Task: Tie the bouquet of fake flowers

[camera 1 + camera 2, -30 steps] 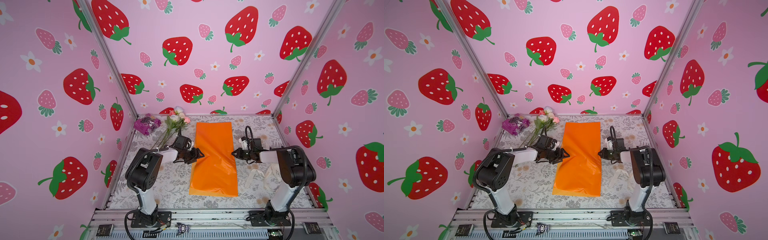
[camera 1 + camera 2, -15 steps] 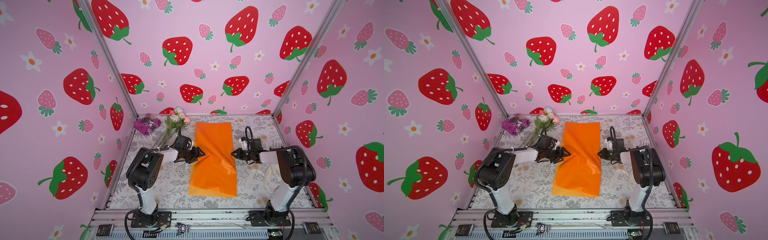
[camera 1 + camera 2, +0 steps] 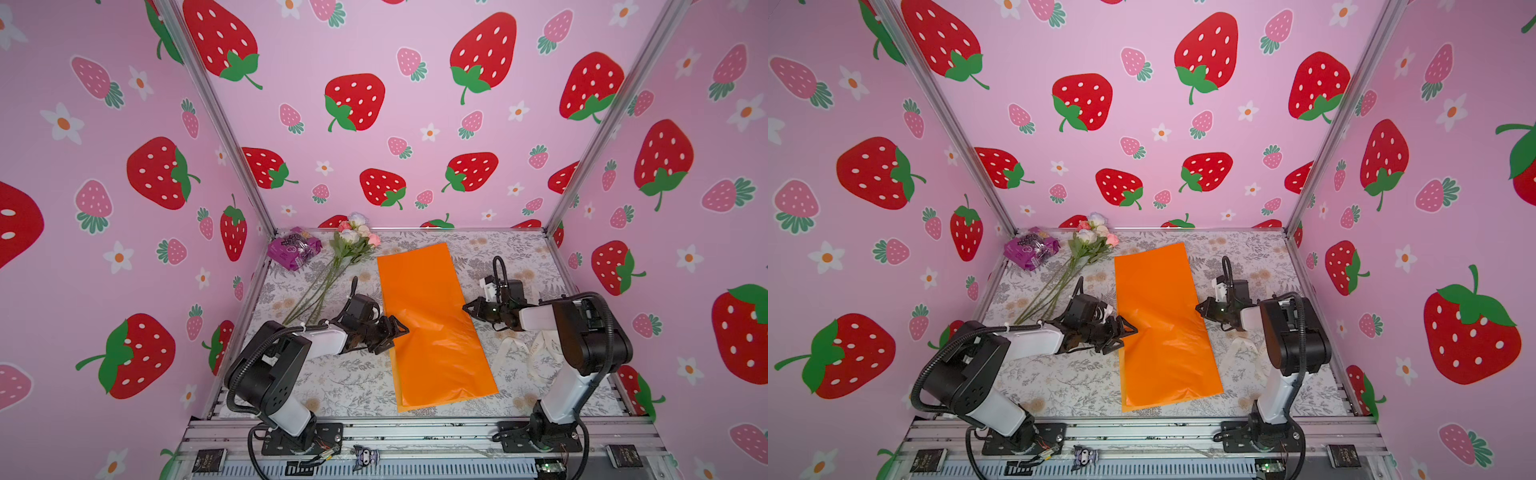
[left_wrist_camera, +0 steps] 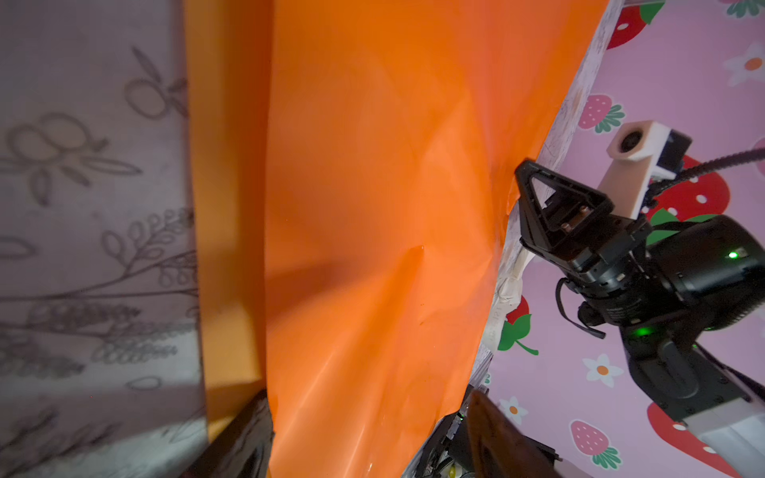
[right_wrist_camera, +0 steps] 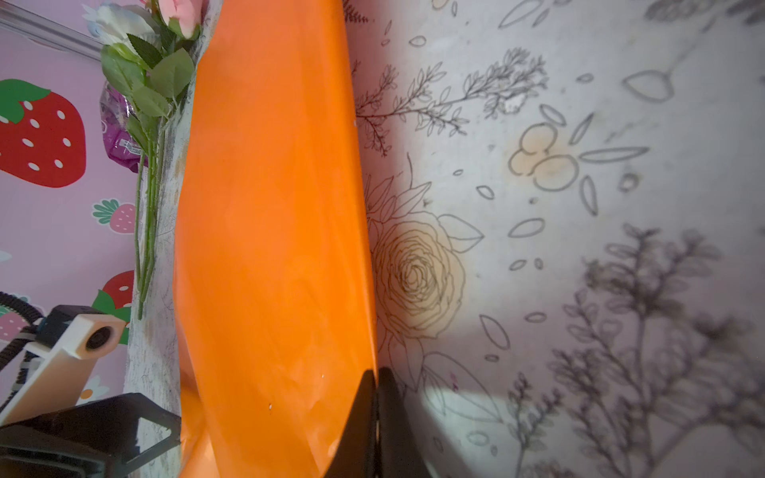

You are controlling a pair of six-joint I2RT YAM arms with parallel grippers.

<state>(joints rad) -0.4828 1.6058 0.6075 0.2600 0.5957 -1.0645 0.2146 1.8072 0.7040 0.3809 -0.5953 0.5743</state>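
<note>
The fake flowers (image 3: pixel 353 241) (image 3: pixel 1092 241), white and pink roses on long green stems, lie loose at the back left beside the orange wrapping paper (image 3: pixel 428 316) (image 3: pixel 1158 316), not on it. My left gripper (image 3: pixel 397 332) (image 4: pixel 366 401) is open at the paper's left edge. A raised fold of the sheet (image 4: pixel 372 207) runs between its fingers. My right gripper (image 3: pixel 467 308) (image 5: pixel 376 372) is shut on the paper's right edge. The flowers (image 5: pixel 157 74) also show in the right wrist view, beyond the sheet.
A crinkly purple packet (image 3: pixel 293 249) lies in the back left corner. A cream ribbon (image 3: pixel 536 349) lies on the patterned table (image 3: pixel 340 382) by the right arm's base. Pink strawberry walls close in three sides.
My left gripper has moved toward the front, still at the paper's left edge, and the sheet has turned, its back end to the left and its front end to the right, and lies flatter there. The right arm has stayed put.
</note>
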